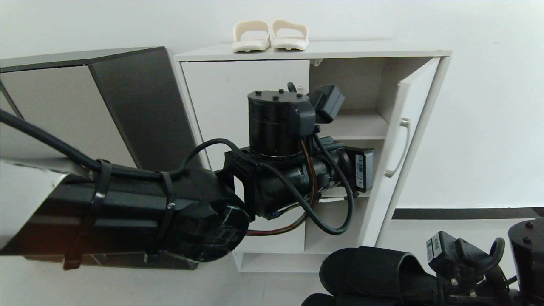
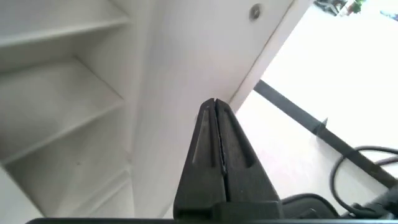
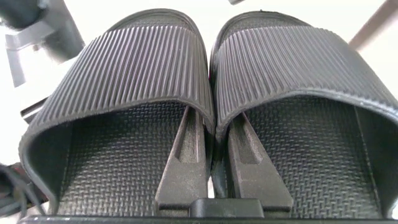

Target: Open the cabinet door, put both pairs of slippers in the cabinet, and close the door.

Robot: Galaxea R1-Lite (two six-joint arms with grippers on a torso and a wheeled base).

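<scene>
Two black slippers (image 3: 149,62) pinched in right hand (image 3: 214,118), left hand (image 2: 215,106) closed empty: lift level, slide onto shelf (image 1: 357,125) w/o clipping door (image 1: 414,97).

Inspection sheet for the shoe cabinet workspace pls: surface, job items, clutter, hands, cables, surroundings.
surface: white cabinet top, carrying the cream slippers
job's things: right cabinet door open, left door shut; black slippers held low on the right
clutter: nothing seen
hands: left hand shut, empty, by the open cabinet; right hand shut on the black slippers' adjoining sides
cables: black cable zip-tied along the left arm
surroundings: dark cabinet to the left, white wall, black baseboard stripe
</scene>
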